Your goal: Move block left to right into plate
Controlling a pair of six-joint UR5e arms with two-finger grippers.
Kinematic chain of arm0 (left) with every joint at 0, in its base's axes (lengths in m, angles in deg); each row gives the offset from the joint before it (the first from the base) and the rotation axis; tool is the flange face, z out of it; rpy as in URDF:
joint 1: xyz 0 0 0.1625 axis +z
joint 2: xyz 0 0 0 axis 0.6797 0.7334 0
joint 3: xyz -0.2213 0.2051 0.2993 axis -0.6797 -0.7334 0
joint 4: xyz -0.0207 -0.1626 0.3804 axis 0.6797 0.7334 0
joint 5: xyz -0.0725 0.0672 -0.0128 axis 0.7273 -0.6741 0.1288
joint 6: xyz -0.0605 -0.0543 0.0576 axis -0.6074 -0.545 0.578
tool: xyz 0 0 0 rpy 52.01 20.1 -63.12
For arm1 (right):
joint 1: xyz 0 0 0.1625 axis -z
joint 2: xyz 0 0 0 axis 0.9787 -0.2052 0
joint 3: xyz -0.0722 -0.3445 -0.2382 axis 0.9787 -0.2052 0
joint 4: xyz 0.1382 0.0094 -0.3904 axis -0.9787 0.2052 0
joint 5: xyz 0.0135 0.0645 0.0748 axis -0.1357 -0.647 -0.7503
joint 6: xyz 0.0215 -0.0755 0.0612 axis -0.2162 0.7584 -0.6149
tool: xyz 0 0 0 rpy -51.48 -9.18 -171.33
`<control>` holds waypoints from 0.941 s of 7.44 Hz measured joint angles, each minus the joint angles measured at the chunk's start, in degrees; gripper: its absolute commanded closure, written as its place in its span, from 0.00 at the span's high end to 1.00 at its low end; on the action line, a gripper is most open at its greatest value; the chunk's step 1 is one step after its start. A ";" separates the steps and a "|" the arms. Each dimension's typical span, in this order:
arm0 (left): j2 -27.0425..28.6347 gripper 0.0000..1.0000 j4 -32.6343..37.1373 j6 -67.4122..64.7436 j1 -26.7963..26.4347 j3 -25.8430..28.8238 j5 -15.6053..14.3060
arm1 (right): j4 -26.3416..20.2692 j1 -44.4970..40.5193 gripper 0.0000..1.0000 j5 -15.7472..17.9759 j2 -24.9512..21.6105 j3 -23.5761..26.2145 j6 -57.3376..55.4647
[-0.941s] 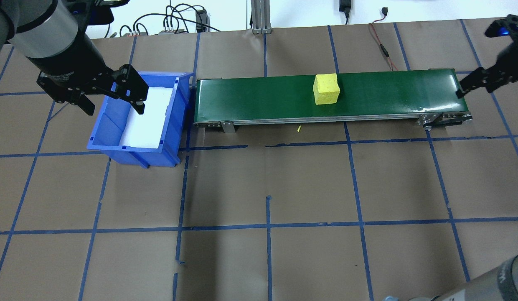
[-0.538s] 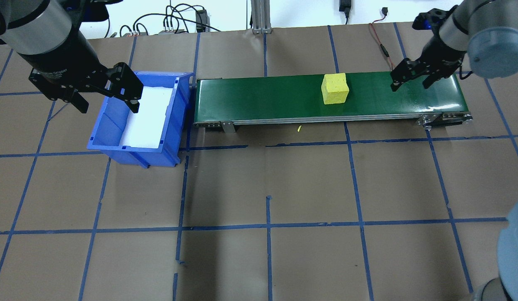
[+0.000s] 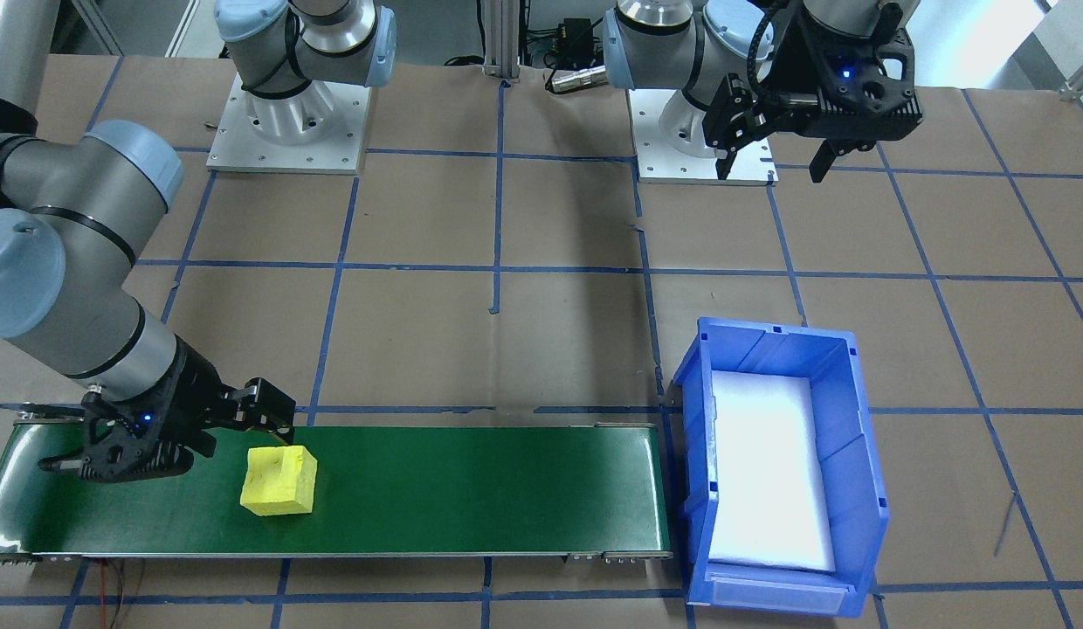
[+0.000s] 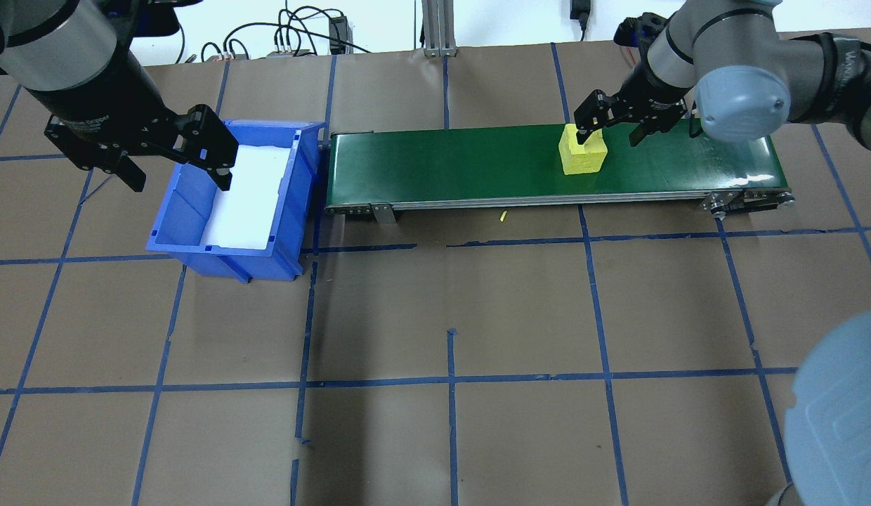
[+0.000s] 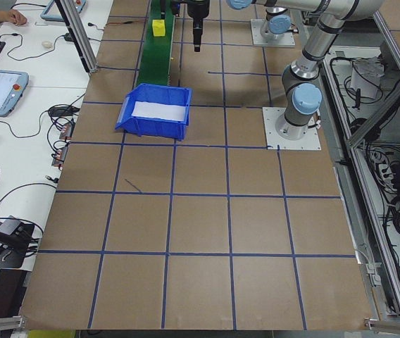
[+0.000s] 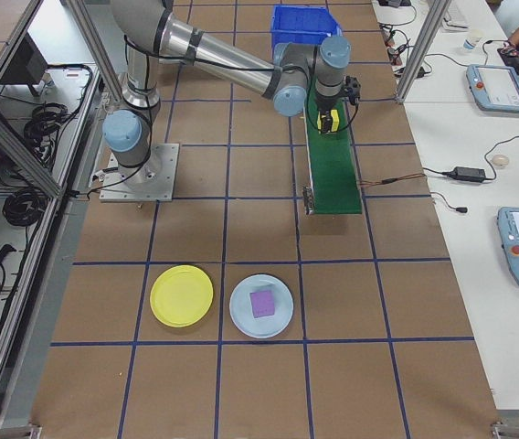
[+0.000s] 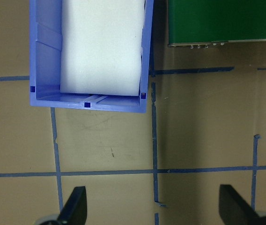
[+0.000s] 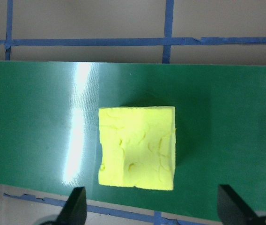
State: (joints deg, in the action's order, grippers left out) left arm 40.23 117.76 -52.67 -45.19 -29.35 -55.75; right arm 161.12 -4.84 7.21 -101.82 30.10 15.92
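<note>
Overhead exterior showed brown tabletop (image 4: 477, 302) gridded with blue tape (image 4: 449, 379); right gripper (image 4: 611, 126) fingers spread over the yellow block (image 4: 583, 156); left gripper (image 4: 172, 165) fingers spread, empty.

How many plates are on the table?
2. Both lie side by side near the robot's right end of the table: the yellow plate, with nothing on it, and a light blue plate holding a purple block. Only the right-side camera shows them.

There are two robot arms, each with one gripper (image 4: 610, 124) (image 4: 170, 159), one yellow block (image 4: 583, 151), one green conveyor belt (image 4: 463, 165), one blue bin (image 4: 288, 239), one yellow plate (image 6: 182, 296), one pale blue plate (image 6: 241, 322) and one purple block (image 6: 262, 303).
</note>
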 measured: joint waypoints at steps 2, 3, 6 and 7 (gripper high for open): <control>0.03 1.00 -0.15 -0.01 0.13 -0.27 0.09 | 1.60 -0.12 0.97 -0.91 2.58 -1.01 -0.10; 0.06 1.00 -0.29 -0.01 0.31 -0.62 0.28 | 2.41 -0.12 0.94 -0.41 3.54 -0.86 0.04; 0.09 1.00 -0.39 -0.01 0.55 -0.87 0.23 | 3.92 0.02 0.53 4.96 4.73 -0.21 0.47; 0.09 1.00 -0.42 -0.01 0.56 -0.89 0.20 | 4.71 0.28 0.48 7.70 4.75 -0.16 0.56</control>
State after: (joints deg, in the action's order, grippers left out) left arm 40.31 117.34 -52.68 -44.63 -30.24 -55.56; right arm 165.83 -4.56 14.91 -97.07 29.94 16.48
